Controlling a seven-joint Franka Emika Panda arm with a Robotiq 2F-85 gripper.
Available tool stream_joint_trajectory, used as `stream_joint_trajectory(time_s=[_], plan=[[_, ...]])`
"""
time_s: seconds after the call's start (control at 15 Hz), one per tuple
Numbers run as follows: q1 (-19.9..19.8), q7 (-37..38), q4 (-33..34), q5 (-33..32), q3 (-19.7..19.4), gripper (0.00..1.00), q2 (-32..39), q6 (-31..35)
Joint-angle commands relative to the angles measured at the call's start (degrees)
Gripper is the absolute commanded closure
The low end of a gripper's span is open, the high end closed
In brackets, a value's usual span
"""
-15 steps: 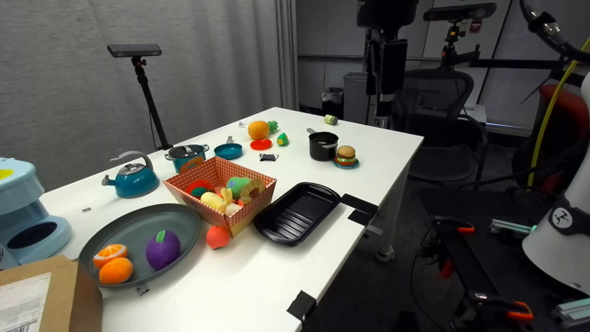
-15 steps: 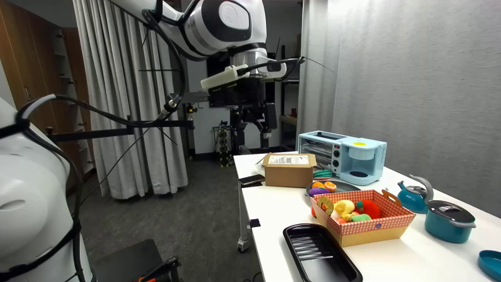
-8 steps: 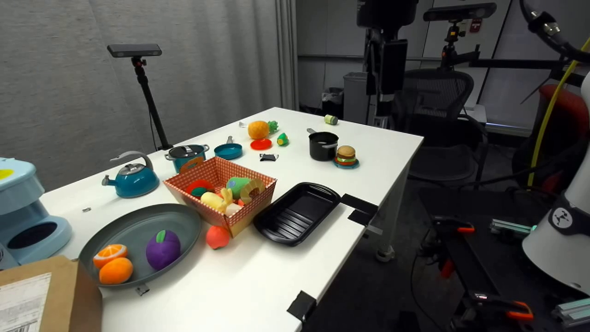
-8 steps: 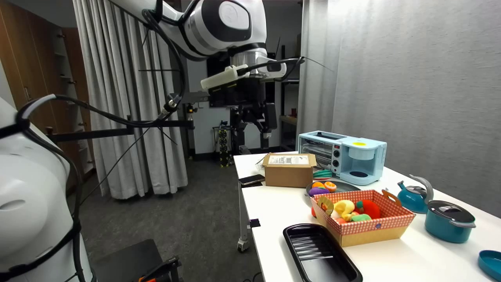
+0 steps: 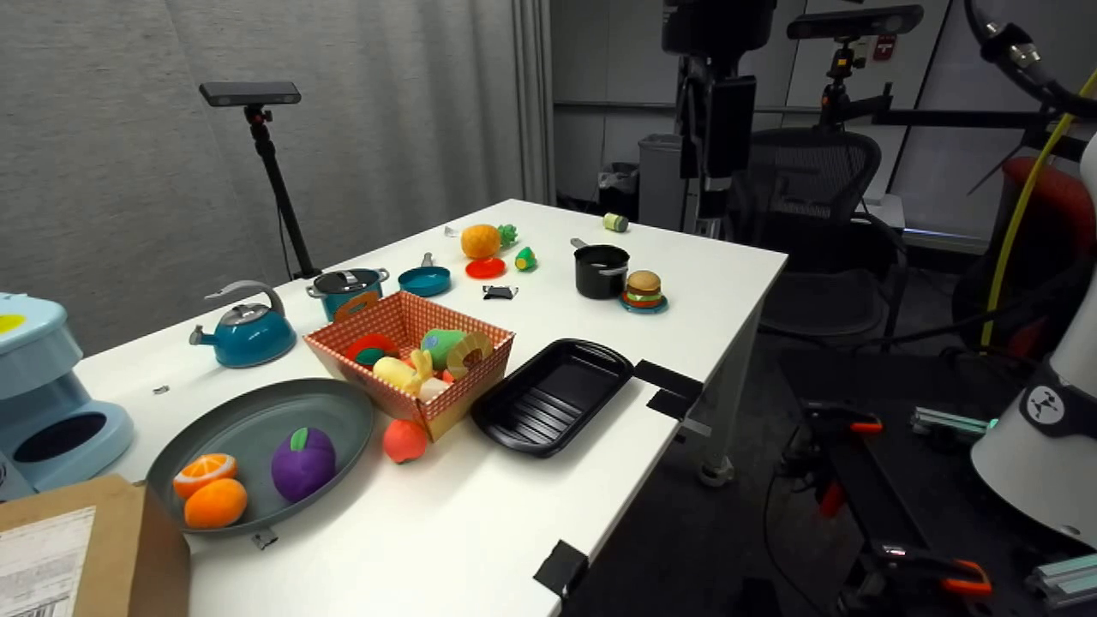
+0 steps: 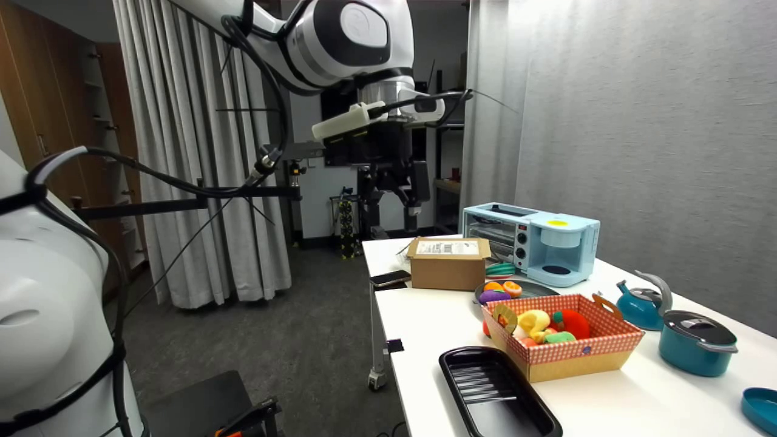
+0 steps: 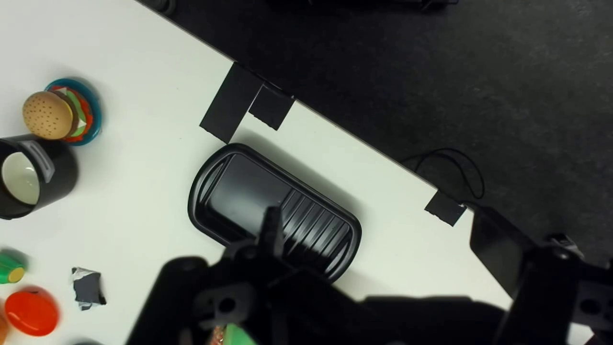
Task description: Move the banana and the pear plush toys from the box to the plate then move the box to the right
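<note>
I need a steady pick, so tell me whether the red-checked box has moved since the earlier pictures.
No. In both exterior views the red-checked box sits at the same spot on the white table, with no visible shift either way.

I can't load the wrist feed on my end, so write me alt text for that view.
Open gripper along the bottom, holding nothing, above a white table, partly hiding a black tray near the table's edge. At left, a toy burger on a blue saucer sits beside a black pot; a red dish lies lower down.
</note>
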Motion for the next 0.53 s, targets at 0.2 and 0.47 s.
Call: stream_joint_trajectory(time_s=[0.2, 0.47], plan=[[-0.11, 0.59, 1.68, -1.28, -0.37, 0.0, 3.58, 5.17], [-0.48, 1.01, 3.59, -1.42, -0.71, 0.0, 8.21, 11.02]])
